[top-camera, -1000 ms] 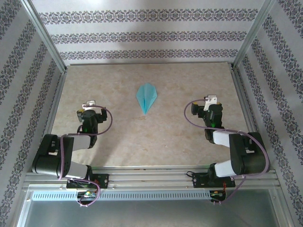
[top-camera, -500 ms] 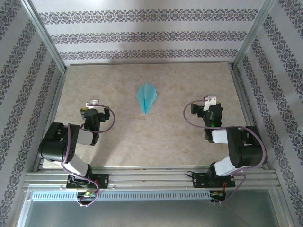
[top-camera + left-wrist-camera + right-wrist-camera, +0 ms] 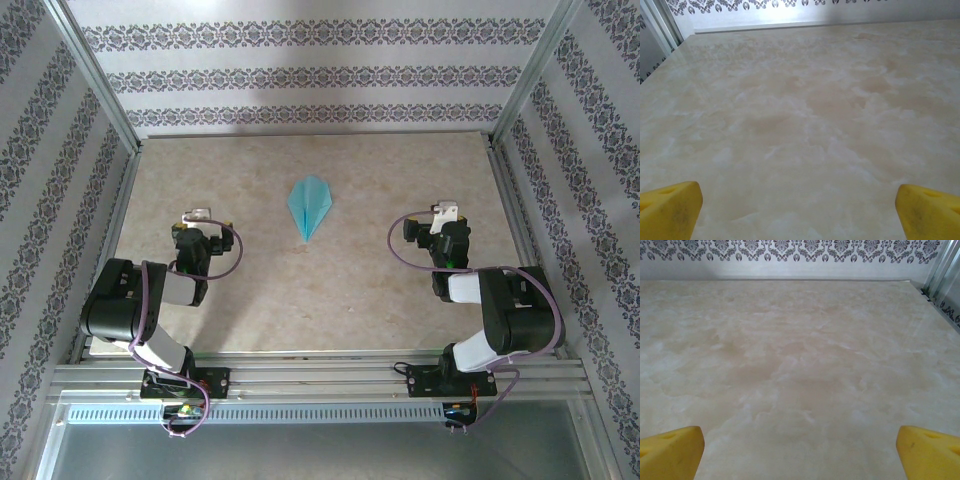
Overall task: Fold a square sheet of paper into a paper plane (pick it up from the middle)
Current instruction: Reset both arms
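Paper plane (image 3: 311,207) lay folded on counter (image 3: 260,290); left hand (image 3: 196,218) and right hand (image 3: 446,212) spread, empty, well apart from it; task judged complete.

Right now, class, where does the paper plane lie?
Top view: the paper plane lies on the table between the left pincer and right pincer, slightly farther back, touching neither.

The left arm (image 3: 125,305) and the right arm (image 3: 515,320) are both folded, elbows drawn back, forearms pointing forward. The left gripper (image 3: 197,222) sits left of the paper plane (image 3: 311,205) and nearer the bases, well apart from it. The right gripper (image 3: 445,218) mirrors it on the plane's right. Both sets of jaws are spread wide and hold nothing, with yellow fingertips (image 3: 670,207) at the lower corners of each wrist view.
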